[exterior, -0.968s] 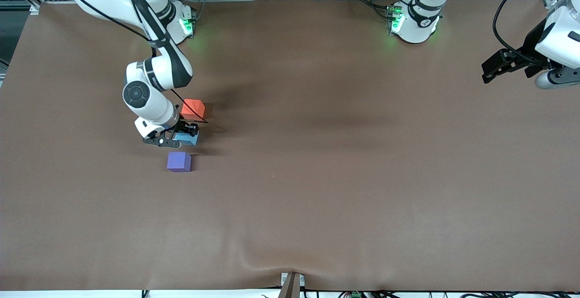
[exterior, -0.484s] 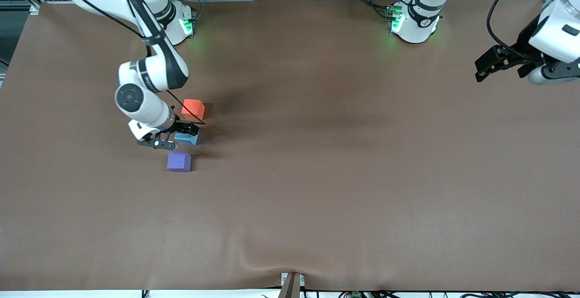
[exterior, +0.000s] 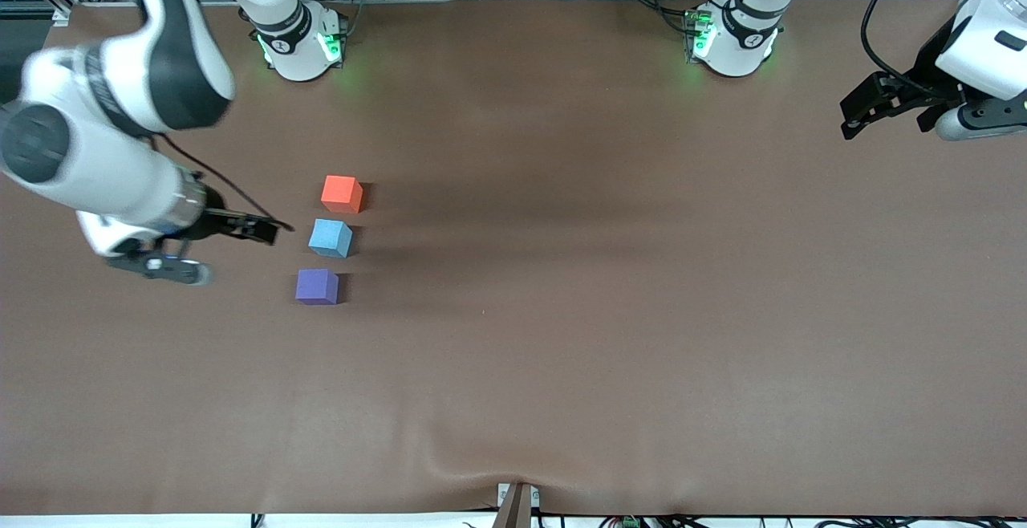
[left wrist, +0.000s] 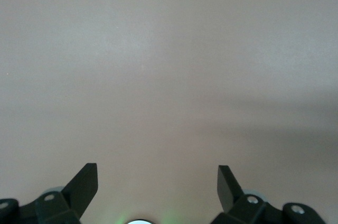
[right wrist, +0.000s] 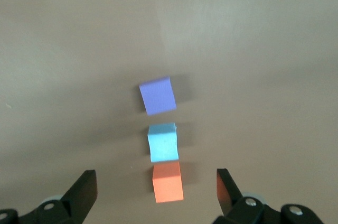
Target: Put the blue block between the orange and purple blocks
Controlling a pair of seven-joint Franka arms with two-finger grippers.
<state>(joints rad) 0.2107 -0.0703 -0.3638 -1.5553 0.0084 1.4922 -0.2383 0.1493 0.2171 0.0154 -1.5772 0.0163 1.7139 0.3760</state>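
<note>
The sky-blue block (exterior: 330, 237) sits on the table between the orange block (exterior: 341, 192) and the purple block (exterior: 316, 286), in one line and slightly turned. The orange one is farthest from the front camera and the purple one nearest. My right gripper (exterior: 238, 251) is open and empty, raised high above the table beside the blocks, toward the right arm's end. The right wrist view looks down on the purple (right wrist: 157, 96), blue (right wrist: 162, 142) and orange (right wrist: 168, 182) blocks past the open right gripper (right wrist: 156, 177). My left gripper (exterior: 857, 115) waits open and empty in the air at the left arm's end (left wrist: 157, 174).
The brown table cover (exterior: 610, 287) is bare apart from the three blocks. A small ripple and a clamp (exterior: 516, 504) sit at the table's edge nearest the front camera. The arm bases (exterior: 730, 38) stand along the edge farthest from it.
My right gripper has let go of the blue block, risen and swung away toward the right arm's end of the table. The blue block stays between the other two. The left arm barely moved.
</note>
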